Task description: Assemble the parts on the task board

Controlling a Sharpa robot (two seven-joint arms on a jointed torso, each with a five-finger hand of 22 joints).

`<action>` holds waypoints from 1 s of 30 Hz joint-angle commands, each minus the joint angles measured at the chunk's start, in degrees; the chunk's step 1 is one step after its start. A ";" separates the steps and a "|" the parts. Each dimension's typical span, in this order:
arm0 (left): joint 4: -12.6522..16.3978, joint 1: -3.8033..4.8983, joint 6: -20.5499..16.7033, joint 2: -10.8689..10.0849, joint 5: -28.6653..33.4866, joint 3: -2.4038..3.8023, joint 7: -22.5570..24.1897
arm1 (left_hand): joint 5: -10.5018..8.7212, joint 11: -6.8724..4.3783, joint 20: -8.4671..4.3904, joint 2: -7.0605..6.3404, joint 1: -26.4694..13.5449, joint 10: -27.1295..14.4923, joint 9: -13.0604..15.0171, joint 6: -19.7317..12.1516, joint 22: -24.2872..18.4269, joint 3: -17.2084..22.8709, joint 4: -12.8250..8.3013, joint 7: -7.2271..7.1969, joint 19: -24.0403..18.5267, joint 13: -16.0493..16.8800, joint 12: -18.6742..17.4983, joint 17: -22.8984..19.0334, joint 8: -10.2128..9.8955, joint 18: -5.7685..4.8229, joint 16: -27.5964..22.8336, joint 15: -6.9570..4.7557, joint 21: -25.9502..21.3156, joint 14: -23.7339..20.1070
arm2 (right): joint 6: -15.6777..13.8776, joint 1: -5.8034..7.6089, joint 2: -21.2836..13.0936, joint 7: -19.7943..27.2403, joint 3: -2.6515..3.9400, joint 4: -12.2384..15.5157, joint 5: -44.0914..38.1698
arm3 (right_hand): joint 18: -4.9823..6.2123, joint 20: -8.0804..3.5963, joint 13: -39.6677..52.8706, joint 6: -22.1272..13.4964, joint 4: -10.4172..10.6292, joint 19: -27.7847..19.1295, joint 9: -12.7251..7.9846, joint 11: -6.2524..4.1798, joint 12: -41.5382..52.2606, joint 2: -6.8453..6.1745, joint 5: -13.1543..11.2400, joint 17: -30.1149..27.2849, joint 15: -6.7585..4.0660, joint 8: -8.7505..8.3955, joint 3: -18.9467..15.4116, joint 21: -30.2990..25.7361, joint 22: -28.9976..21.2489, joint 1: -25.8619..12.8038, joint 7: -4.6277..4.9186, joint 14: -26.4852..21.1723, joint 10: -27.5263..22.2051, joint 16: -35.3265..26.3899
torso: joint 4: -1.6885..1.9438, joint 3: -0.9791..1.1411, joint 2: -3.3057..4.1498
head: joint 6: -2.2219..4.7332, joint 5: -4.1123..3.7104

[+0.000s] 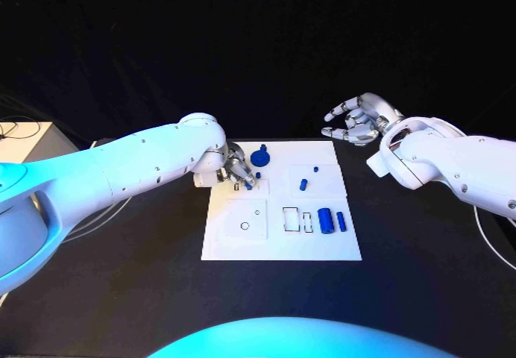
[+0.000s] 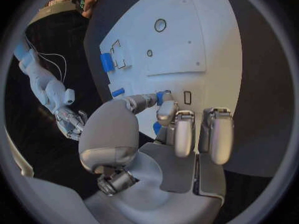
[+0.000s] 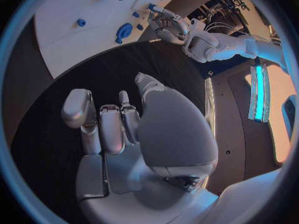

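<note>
Head view: we log the left hand [image 1: 238,168] low over the far left part of the white board [image 1: 323,250], its fingertips pinched on a small blue peg [image 1: 248,186] right at the board's face, beside a small rectangular slot [image 1: 236,186]. The left wrist view agrees: thumb and a finger close on the small blue peg [image 2: 162,97] next to that slot [image 2: 187,97]; we cannot tell whether the peg is already seated or only touching. We judge the step in hand to be setting this peg into its seat. To do it well we would keep the peg upright, line it up over the opening before pressing, push straight down with light force, and let go only once it stands by itself. The right hand [image 1: 358,119] hovers off the board's far right corner above the black surface [image 1: 118,298], fingers curled and holding nothing, well apart from the parts. On the board we note a blue round-headed piece [image 1: 260,157] just beside the left hand, a short blue pin [image 1: 304,184] and a tiny blue stud [image 1: 316,169] near the middle, and two blue cylinders [image 1: 326,221] [image 1: 341,221] lying side by side toward the right, next to outlined rectangular recesses [image 1: 291,218]. A circular hole [image 1: 245,225] sits open on the left panel. Most parts look unplaced, so we judge the assembly to be early.
</note>
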 commanded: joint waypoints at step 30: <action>-1.10 -0.02 1.45 0.97 -0.46 0.02 0.51 | 0.20 -0.11 -0.33 0.52 0.09 0.34 0.09 0.54 10.19 9.81 -10.25 -0.73 2.83 -0.02 -0.06 15.09 -0.33 -0.51 0.19 -0.43 -0.01 5.96 | 0.56 -0.12 -0.02 0.34 0.00 0.09 -0.47 | 1.05 0.02 4.45 -0.52 0.04 0.15 0.05 0.06 -0.25 -0.15 -0.13 -0.05 -0.07 0.28 0.36 -0.26 1.34 -0.47 0.00 0.84 -0.25 -0.29 | -0.01 0.00 0.04 | -0.35 0.09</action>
